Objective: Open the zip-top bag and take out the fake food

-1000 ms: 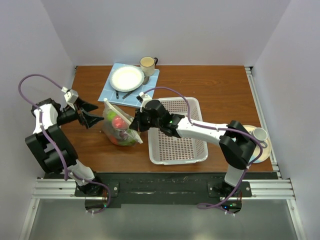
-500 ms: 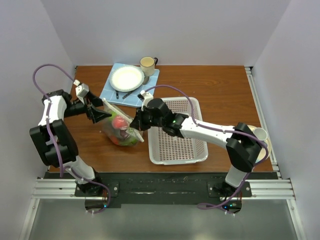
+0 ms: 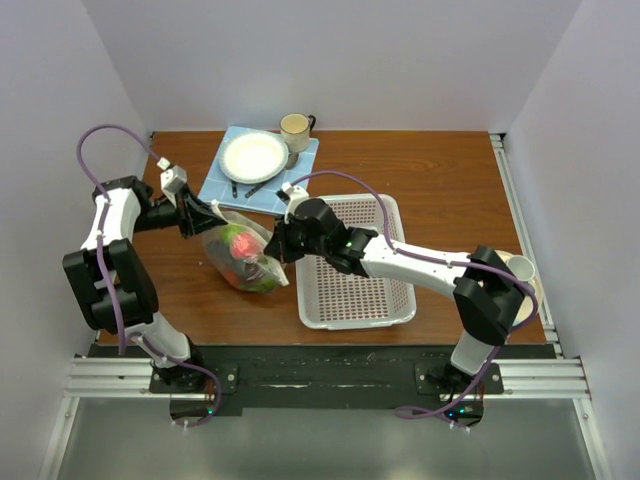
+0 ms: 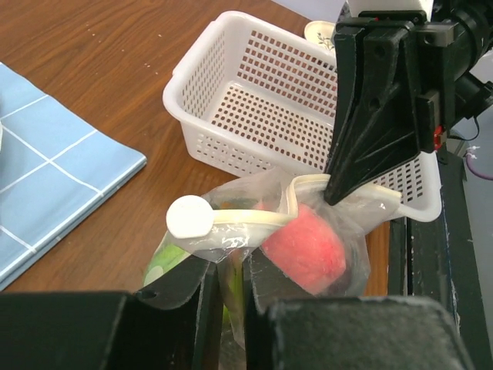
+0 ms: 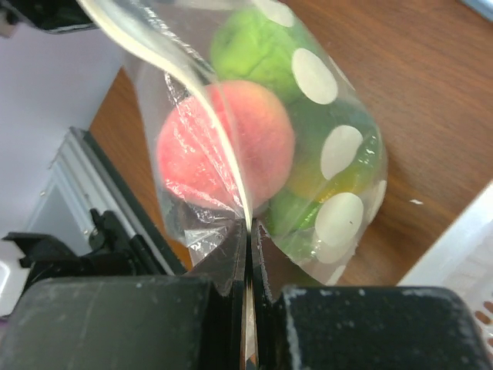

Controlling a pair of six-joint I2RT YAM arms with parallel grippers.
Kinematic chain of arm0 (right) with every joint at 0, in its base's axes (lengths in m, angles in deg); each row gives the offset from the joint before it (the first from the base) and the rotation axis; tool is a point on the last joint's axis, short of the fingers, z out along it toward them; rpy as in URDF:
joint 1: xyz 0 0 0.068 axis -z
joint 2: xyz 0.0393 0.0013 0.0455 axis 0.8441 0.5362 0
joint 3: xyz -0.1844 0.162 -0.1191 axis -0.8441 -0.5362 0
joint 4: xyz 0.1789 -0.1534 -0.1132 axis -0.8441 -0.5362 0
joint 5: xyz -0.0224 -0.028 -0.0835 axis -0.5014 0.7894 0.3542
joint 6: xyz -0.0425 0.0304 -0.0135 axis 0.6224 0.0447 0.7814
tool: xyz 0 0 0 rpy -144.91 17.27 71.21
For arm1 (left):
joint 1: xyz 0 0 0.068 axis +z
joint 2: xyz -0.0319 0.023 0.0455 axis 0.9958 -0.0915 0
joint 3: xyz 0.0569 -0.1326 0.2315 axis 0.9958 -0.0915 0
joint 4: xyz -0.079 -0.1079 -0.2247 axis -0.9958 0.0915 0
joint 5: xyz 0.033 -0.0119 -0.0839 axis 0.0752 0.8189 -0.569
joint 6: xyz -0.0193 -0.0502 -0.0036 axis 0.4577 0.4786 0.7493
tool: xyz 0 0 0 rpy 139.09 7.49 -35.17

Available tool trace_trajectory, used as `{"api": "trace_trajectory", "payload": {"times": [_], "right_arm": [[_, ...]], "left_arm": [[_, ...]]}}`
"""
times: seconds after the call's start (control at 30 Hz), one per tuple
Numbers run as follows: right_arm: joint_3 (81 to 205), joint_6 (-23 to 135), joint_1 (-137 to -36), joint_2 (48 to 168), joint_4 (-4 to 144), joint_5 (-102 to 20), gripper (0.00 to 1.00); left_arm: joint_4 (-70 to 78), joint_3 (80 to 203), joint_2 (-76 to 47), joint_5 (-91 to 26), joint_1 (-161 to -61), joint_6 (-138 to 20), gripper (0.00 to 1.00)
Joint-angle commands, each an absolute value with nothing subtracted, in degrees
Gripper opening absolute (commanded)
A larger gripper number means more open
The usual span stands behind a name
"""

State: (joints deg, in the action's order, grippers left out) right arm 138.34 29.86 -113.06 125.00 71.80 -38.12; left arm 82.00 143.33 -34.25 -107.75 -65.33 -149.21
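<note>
The zip-top bag [image 3: 246, 262], clear with white dots, is held up off the wooden table between my two grippers. Through it shows fake food: a red peach [image 5: 227, 146], green fruit [image 5: 254, 46] and a yellowish piece. My left gripper [image 4: 231, 281] is shut on a fold of plastic just under the bag's white slider [image 4: 189, 217], at the bag's left end [image 3: 210, 221]. At the right end of the zip strip my right gripper [image 5: 248, 235] is shut on that strip, and its black fingertips [image 4: 339, 189] show in the left wrist view. The zip strip bows between the two grips.
A white perforated basket [image 3: 356, 322] sits right of the bag, under my right arm. At the back lie a blue mat [image 3: 215, 185] with a white plate [image 3: 253, 156], cutlery and a mug [image 3: 294, 130]. A saucer with a cup [image 3: 520, 275] is at the right edge.
My left arm swung right to the bag's left end and its jaws went from open to shut on the plastic. The right gripper kept its grip and barely moved.
</note>
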Motion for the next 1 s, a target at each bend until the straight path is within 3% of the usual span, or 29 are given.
{"api": "trace_trajectory", "payload": {"times": [0.0, 0.17, 0.3, 0.37, 0.6, 0.73, 0.97], "right_arm": [[141.2, 34.7, -112.9, 122.4, 63.5, -31.5, 0.00], [150.6, 38.1, -110.9, 125.3, 56.2, -26.0, 0.00], [158.1, 40.9, -110.0, 127.4, 51.4, -26.9, 0.48], [160.9, 42.7, -110.0, 127.3, 52.2, -28.4, 0.57], [171.7, 46.5, -110.1, 131.0, 52.7, -42.5, 0.77], [176.7, 46.6, -110.0, 134.0, 53.9, -52.1, 0.79], [183.6, 44.1, -109.8, 142.1, 54.4, -60.6, 0.64]], "left_arm": [[81.5, 147.8, -30.2, -114.9, -65.1, -147.6, 0.16], [81.5, 151.4, -28.4, -115.6, -65.1, -144.0, 0.21], [81.5, 152.0, -26.5, -115.6, -65.1, -142.3, 0.24], [81.5, 151.4, -25.3, -115.0, -65.1, -142.4, 0.24], [81.5, 149.4, -24.2, -113.8, -65.1, -143.0, 0.25], [81.5, 148.7, -23.5, -113.0, -65.1, -143.6, 0.25], [81.5, 148.5, -22.8, -112.0, -65.1, -143.9, 0.25]]}}
